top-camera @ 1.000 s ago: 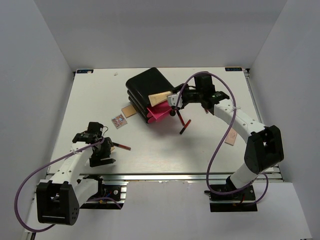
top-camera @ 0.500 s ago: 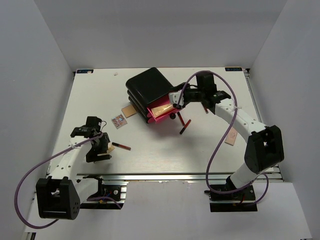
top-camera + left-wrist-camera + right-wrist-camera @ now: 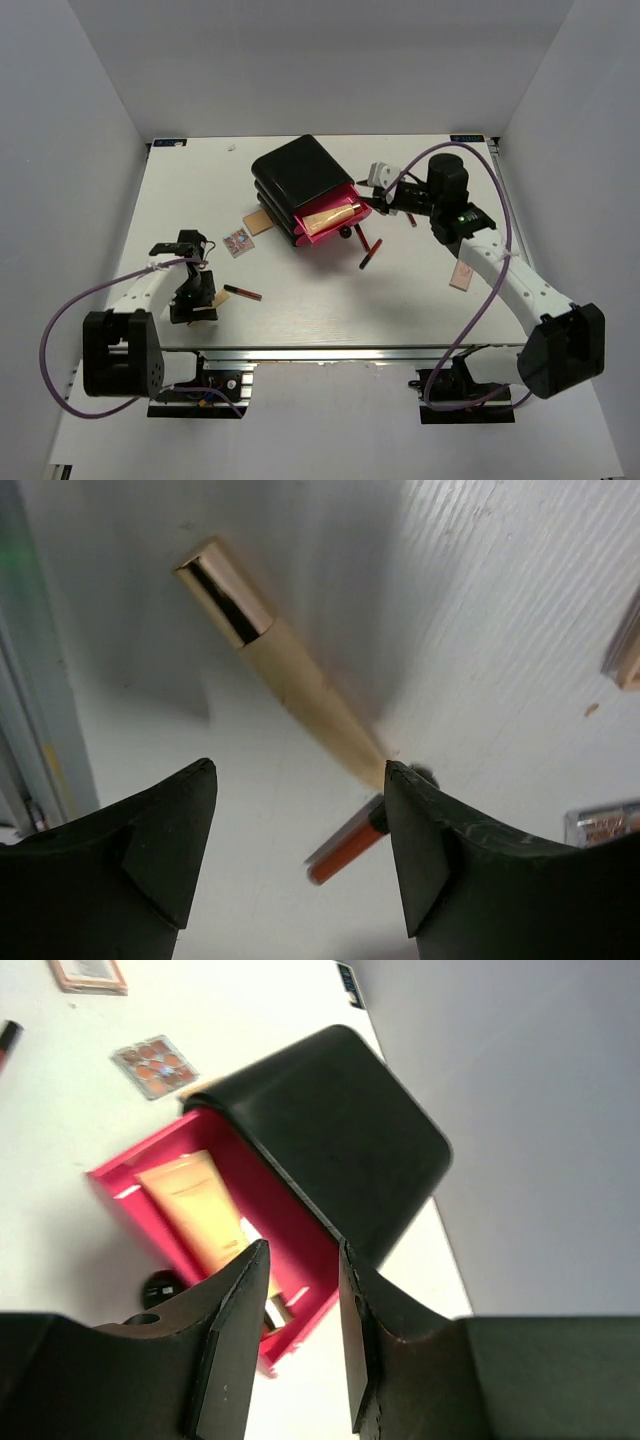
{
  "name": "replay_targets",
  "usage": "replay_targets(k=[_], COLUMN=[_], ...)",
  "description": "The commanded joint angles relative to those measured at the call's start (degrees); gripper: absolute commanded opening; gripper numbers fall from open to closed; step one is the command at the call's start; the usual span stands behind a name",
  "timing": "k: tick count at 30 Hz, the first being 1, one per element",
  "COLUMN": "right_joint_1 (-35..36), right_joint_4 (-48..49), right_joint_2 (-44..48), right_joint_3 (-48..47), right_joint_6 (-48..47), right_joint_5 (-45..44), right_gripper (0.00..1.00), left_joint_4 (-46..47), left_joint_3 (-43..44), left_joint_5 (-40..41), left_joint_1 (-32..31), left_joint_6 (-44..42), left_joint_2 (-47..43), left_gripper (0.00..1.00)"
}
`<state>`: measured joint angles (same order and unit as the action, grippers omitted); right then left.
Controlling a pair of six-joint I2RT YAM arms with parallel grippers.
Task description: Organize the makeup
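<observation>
The makeup lies scattered. A beige tube [image 3: 330,214] lies in the open pink drawer [image 3: 347,224] of the black box [image 3: 297,172]; the right wrist view also shows the tube [image 3: 190,1210] and the drawer [image 3: 112,1188]. My right gripper [image 3: 384,196] hangs just right of the drawer, open and empty [image 3: 303,1248]. My left gripper [image 3: 192,303] is open and empty [image 3: 300,770] above a beige stick with a gold cap [image 3: 280,670] and the red end of a black-and-red lipstick [image 3: 345,850], which also shows from above [image 3: 243,292].
A second lipstick [image 3: 371,251] lies in front of the drawer beside a black knob [image 3: 346,232]. A patterned packet [image 3: 238,242] and a flat tan square [image 3: 258,222] lie left of the box. A pinkish packet [image 3: 462,274] lies at the right.
My right gripper let the beige tube go into the pink drawer and drew back to the right. My left gripper shifted a little left and turned over the stick and lipstick.
</observation>
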<state>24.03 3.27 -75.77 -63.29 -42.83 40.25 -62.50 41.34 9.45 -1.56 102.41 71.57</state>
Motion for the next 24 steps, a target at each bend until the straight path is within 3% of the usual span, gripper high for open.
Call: replay_targets(k=[1, 8, 12, 13, 17, 24], right_joint_1=[-0.2, -1.0, -1.5, -1.7, -3.2, -5.2], right_joint_4=[2.4, 1.0, 1.0, 1.0, 1.0, 1.7], right_joint_2=[3.3, 7.2, 8.6, 9.1, 9.6, 9.5], right_joint_3=[4.3, 8.4, 9.5, 9.6, 9.9, 9.9], right_joint_6=[6.4, 7.7, 8.1, 8.1, 8.5, 10.9], right_joint_5=[0.8, 0.8, 0.6, 0.6, 0.8, 0.8], right_gripper=[0.4, 0.4, 0.4, 0.4, 0.4, 0.4], left_joint_4=[6.2, 9.6, 11.5, 11.4, 9.1, 4.8], left_joint_3=[0.7, 2.0, -1.2, -2.0, -2.8, 4.0], left_joint_5=[1.9, 3.4, 0.6, 0.1, 0.2, -2.8], left_joint_1=[1.2, 3.8, 4.0, 4.0, 4.0, 3.9], left_joint_6=[-0.2, -2.6, -2.9, -3.1, -3.4, -7.4], left_joint_2=[3.7, 10.5, 11.1, 10.6, 5.3, -9.8], left_gripper=[0.77, 0.73, 0.35, 0.2, 0.04, 0.0])
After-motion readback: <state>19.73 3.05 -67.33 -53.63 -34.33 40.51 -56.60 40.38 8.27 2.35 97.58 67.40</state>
